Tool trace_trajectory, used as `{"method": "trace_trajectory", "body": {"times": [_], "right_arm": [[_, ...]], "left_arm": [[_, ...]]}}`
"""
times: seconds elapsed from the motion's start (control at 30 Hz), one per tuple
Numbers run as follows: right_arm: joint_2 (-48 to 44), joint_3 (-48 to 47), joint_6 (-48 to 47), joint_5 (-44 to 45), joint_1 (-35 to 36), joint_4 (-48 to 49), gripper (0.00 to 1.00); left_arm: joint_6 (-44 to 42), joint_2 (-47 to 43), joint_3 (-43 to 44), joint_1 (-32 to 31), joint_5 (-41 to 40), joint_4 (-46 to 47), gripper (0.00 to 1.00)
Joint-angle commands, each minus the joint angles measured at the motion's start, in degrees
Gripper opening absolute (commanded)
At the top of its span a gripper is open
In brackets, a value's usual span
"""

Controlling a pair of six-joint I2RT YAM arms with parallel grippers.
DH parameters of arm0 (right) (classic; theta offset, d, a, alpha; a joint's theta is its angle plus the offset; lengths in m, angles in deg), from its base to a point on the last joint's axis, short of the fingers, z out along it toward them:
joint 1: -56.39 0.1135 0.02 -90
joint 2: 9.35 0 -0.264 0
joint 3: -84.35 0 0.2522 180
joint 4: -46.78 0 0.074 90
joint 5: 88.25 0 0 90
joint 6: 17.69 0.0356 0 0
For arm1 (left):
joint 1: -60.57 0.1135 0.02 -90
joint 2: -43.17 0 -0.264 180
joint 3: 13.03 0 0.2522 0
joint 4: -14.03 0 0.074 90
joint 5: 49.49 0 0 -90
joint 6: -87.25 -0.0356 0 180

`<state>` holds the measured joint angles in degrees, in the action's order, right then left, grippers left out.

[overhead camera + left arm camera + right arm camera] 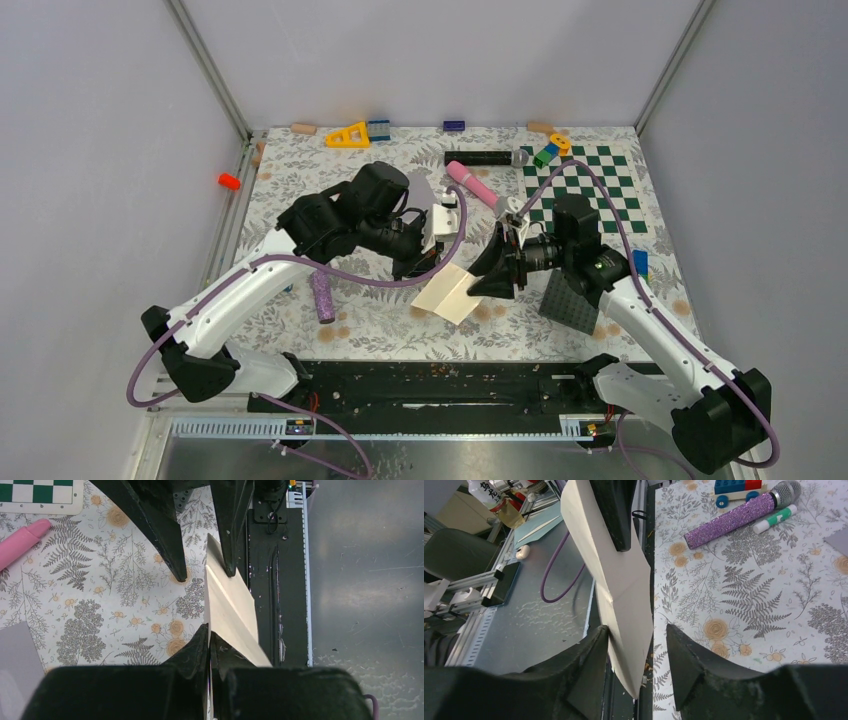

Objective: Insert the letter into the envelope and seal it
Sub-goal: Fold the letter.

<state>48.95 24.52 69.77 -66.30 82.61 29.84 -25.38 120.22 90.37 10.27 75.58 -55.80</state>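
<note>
Letter (230,610) pinched edge-on in left claw (209,633).

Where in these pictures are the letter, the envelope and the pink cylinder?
the letter (447,292): top view, middle of the tan sheet.
the envelope (17,665): left wrist view, its grey face.
the pink cylinder (472,183): top view, its middle.

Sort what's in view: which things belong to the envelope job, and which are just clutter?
Job: letter, envelope, left gripper, right gripper.
Clutter: pink cylinder, checkerboard, black microphone, glitter microphone, studded plate, yellow triangle.
</note>
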Motion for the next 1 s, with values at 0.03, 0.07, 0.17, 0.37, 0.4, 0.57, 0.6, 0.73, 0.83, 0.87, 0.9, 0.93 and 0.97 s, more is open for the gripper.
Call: {"method": "trace_trajectory", "body": {"times": [0.03, 0.07, 0.17, 0.37, 0.4, 0.57, 0.6, 0.73, 0.83, 0.87, 0.9, 0.93, 0.97], "right_arm": [[0.1, -1.2, -3.1, 0.3, 0.8, -1.8, 0.44], [0.0, -1.3, -3.0, 0.0, 0.8, -1.8, 0.4], [-0.6, -1.2, -2.7, -0.4, 0.8, -1.8, 0.24], [-2.2, -1.2, -2.9, -0.3, 0.8, -2.3, 0.0], [-2.4, -1.4, -3.2, -0.3, 0.7, -2.8, 0.0], [-3.2, -1.7, -4.8, 1.9, 0.6, -4.4, 0.0], [-3.4, -1.7, -5.1, 2.4, 0.5, -4.8, 0.0], [-2.6, -2.2, -6.6, 4.4, 0.4, -6.3, 0.0], [-1.5, -2.4, -6.8, 5.7, 0.4, -6.6, 0.0], [-1.3, -2.5, -6.9, 5.8, 0.4, -6.7, 0.0], [-1.0, -2.6, -7.0, 5.9, 0.4, -6.8, 0.0], [-0.9, -2.7, -7.0, 5.8, 0.4, -6.9, 0.0], [-0.8, -2.8, -7.0, 5.9, 0.4, -6.9, 0.0]], "left_arm": [[0.1, 0.1, 2.6, 0.0, 2.7, 1.2, 0.0], [0.1, 0.1, 2.5, 0.0, 2.7, 1.2, 0.0], [0.1, 0.1, 2.4, 0.0, 2.2, 1.2, 0.0], [0.2, -0.6, 1.9, 0.8, -0.1, 1.8, 0.12], [0.3, -0.9, 1.7, 1.0, -0.8, 2.1, 0.21], [0.0, -4.4, 1.1, 3.6, -5.9, 3.1, 0.81], [0.0, -5.4, 1.0, 4.7, -6.4, 3.6, 0.95], [0.3, -8.9, 1.5, 8.7, -5.9, 4.4, 0.99], [0.4, -10.6, 1.5, 9.3, -5.4, 5.7, 0.99], [0.7, -10.6, 1.5, 9.3, -4.7, 6.2, 0.99], [1.3, -10.3, 1.6, 9.2, -4.2, 6.8, 0.99], [1.9, -9.5, 1.9, 9.1, -4.0, 7.1, 0.99], [2.4, -8.4, 2.6, 8.6, -4.0, 7.3, 0.99]]}}
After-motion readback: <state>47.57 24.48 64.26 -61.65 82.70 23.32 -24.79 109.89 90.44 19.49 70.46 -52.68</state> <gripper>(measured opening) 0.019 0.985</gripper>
